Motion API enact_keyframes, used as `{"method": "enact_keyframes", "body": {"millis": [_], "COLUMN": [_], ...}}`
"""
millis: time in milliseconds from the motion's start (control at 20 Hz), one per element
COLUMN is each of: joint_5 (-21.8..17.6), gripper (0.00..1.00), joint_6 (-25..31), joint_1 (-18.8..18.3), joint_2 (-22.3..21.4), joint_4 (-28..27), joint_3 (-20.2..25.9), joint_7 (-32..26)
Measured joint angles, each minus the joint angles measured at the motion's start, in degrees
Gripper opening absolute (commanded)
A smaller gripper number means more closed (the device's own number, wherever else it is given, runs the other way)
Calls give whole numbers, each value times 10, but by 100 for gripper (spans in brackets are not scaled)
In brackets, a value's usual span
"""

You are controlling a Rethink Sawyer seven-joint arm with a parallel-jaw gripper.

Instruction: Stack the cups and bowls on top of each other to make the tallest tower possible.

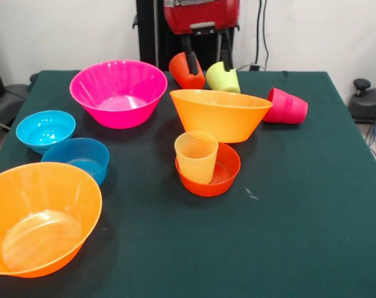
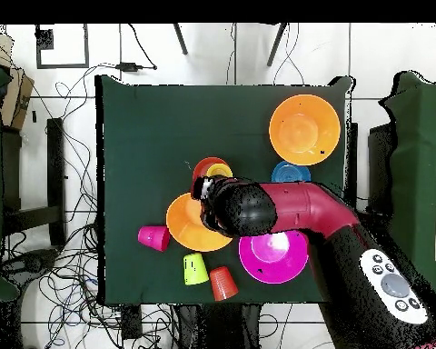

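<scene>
Dark green cloth covers the table [image 1: 299, 217]. Left of the gripper [image 1: 206, 53] in the front view sit two blue bowls [image 1: 61, 143] and the magenta bowl [image 1: 118, 93]. Its open jaws hang empty above the orange bowl and red-orange bowl. Below, a yellow cup [image 1: 196, 156] stands in the red-orange bowl [image 1: 208, 171].

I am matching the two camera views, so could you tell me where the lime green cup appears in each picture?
Front view: the lime green cup lies tipped at the far table edge, top centre, between the orange cup and the red-pink cup.
Overhead view: the cup lies at lower centre-left.
Shared landmark: it sits between the same two cups, orange and red-pink.
</scene>
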Motion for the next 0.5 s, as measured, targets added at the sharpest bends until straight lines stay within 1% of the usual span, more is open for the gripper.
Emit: {"method": "enact_keyframes", "body": {"millis": [50,200,300,350,500], "joint_5": [-15,-46,-59,-75,-95], "gripper": [100,100,100,100,100], "joint_6": [0,0,0,0,6], "joint_1": [-3,-9,-14,-21,-39], "joint_2": [3,12,17,26,42], "joint_4": [0,0,0,-1,-3], "joint_3": [14,36,46,60,84], "joint_7": [0,-3,-7,-16,-42]}}
